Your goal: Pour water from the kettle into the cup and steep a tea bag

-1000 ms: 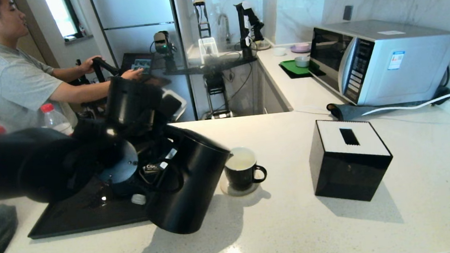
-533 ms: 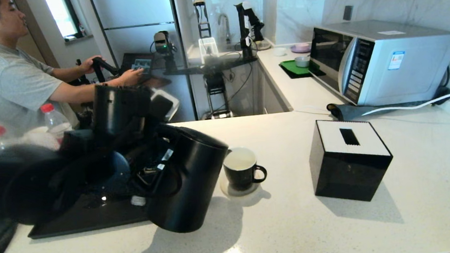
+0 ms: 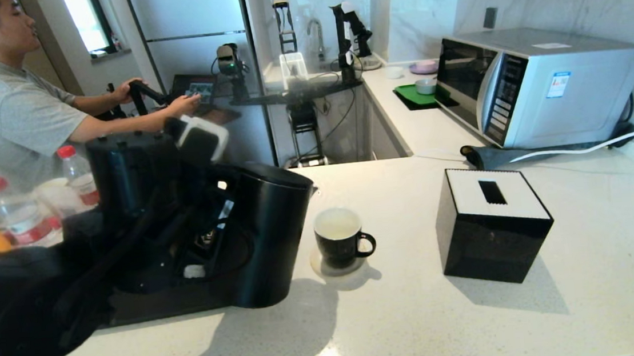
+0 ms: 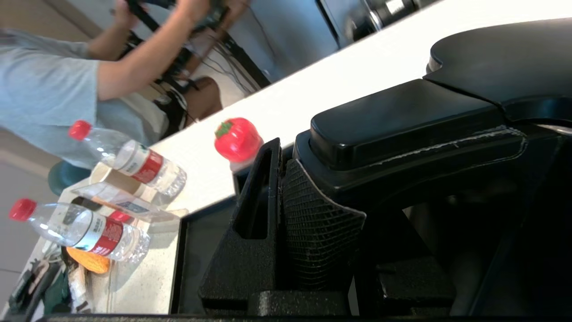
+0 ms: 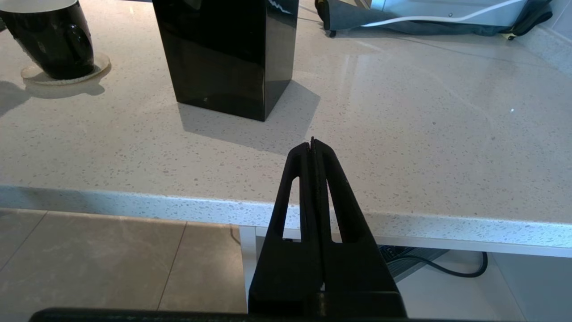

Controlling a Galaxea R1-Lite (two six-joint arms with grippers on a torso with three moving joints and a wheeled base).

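The black kettle point(image 3: 271, 233) leans a little toward the cup at the right end of the black tray point(image 3: 159, 311), its spout facing the cup. My left gripper point(image 3: 210, 233) is shut on its loop handle point(image 4: 402, 120), and one meshed pad point(image 4: 313, 232) presses against the handle. The small black cup point(image 3: 338, 238) stands on a round coaster just right of the kettle, its handle pointing right; it also shows as the cup point(image 5: 49, 40). My right gripper point(image 5: 313, 144) hangs shut and holds nothing, over the counter's front edge. No tea bag is in view.
A black box with a white slotted top point(image 3: 493, 225) stands right of the cup. Water bottles point(image 3: 17, 218) and a red tomato-shaped thing point(image 4: 237, 139) sit behind the tray. A microwave point(image 3: 538, 84) is at the back right, and a person sits at the back left.
The kettle has swung from tilted toward the cup partway back to upright and shifted left, away from the cup. My left gripper has risen a little. The right arm has not moved.
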